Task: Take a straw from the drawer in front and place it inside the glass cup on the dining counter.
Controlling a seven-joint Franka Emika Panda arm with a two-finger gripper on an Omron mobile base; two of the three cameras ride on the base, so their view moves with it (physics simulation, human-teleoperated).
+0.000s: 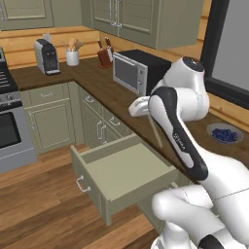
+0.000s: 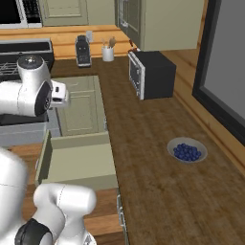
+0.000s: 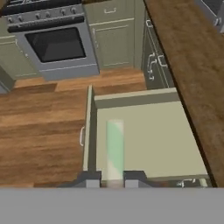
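Pale straw (image 3: 115, 148) juts from the pincer (image 3: 115, 178) above the drawer (image 3: 148, 135)

Left base view: behind the arm, left of it, facing down and forward at the open drawer (image 1: 124, 175).
Right base view: behind, right of the arm, steeply down on the same drawer (image 2: 76, 160).
Hand view: close above the drawer (image 3: 144, 135), facing down into it.
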